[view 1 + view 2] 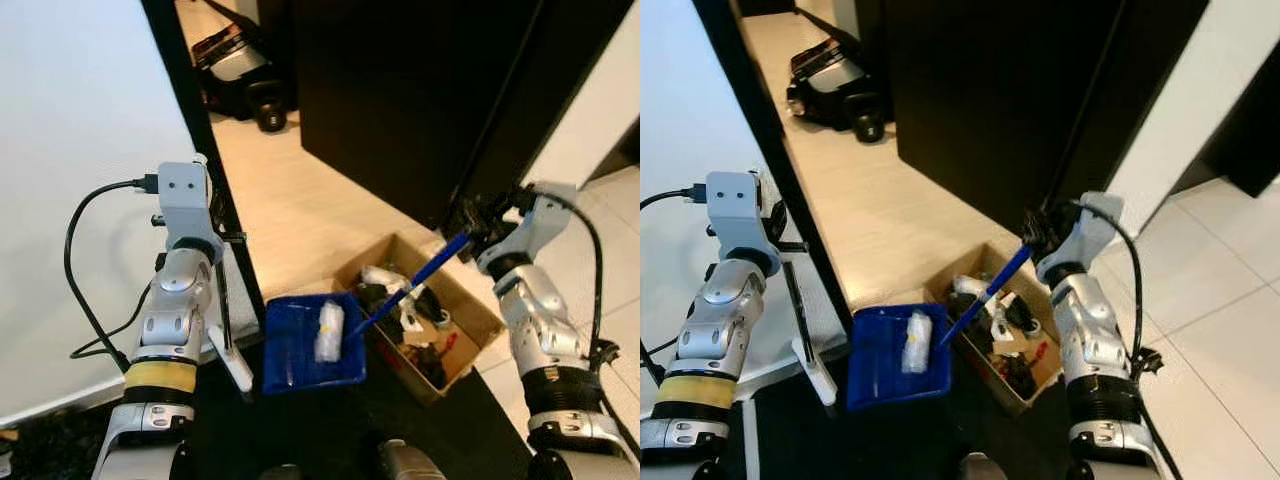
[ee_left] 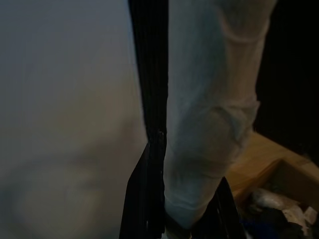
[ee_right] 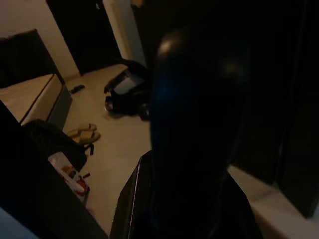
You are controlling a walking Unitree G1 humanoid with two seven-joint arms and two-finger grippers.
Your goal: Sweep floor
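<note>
Fingers of right gripper [image 1: 478, 237] clamp dustpan's blue handle [image 1: 410, 283], slanting down to blue pan [image 1: 312, 345] beside cardboard box [image 1: 425, 312]. Left gripper [image 1: 222, 300] pinches brush's white handle [image 1: 232, 360]. Crumpled wrapper [image 1: 329, 331] lies in pan.

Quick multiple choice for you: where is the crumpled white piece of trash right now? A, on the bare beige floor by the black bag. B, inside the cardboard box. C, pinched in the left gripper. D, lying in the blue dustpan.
D: the crumpled white trash lies inside the blue dustpan, beside the cardboard box and just in front of the lower end of the dustpan's blue handle that the right gripper holds.
</note>
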